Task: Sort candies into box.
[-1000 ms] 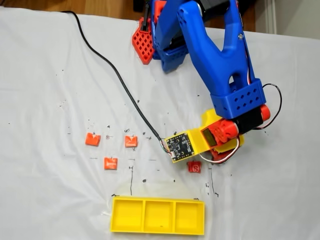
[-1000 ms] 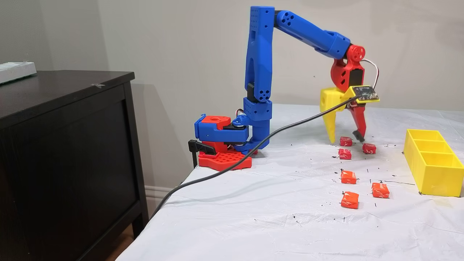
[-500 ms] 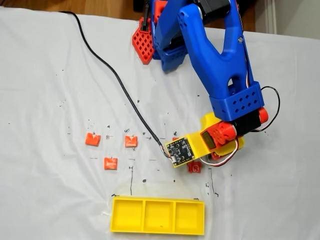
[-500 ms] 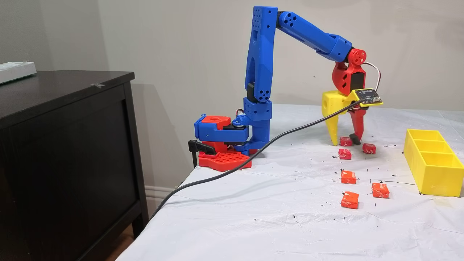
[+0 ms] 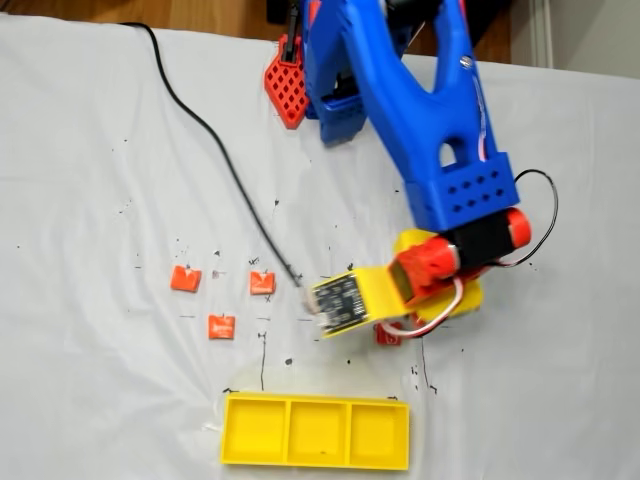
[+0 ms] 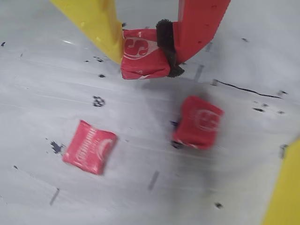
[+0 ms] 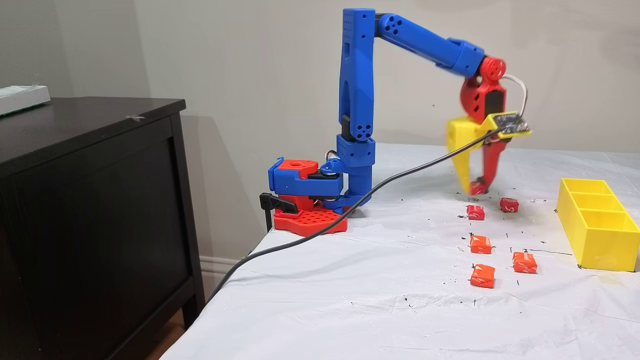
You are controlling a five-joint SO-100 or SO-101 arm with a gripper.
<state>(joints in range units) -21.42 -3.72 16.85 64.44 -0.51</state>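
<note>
Pincer: the pincer (image 6: 143, 54) is closed on one red candy (image 6: 140, 54), which sits between the yellow finger (image 6: 96, 26) and the red finger (image 6: 199, 23), the dark pad of the red finger pressed to its side.
Held candy height: in a fixed view the gripped piece (image 7: 477, 188) appears just clear of the table (image 7: 350, 300); the gap is small and hard to confirm.
Nearby red candies: two more red pieces lie on the cloth below the pincer in the wrist view, one to the lower left (image 6: 89, 146) and one to the lower right (image 6: 198, 123), apart from each other and from the held one.
Orange candies: three orange pieces (image 5: 185, 278) (image 5: 262, 283) (image 5: 221, 326) lie in a loose group to the left in a fixed view, well apart from the pincer.
Box: the yellow box (image 5: 315, 461) lies at the bottom edge of that view, below the pincer; its three compartments show bare floors.
Work done: judged from these views, no candy is in the box yet; the first red piece is gripped.
Work left: carry and release of the held piece, then five more pick-ups, two red and three orange.
Sorting rule: which compartment takes which colour cannot be told.
</note>
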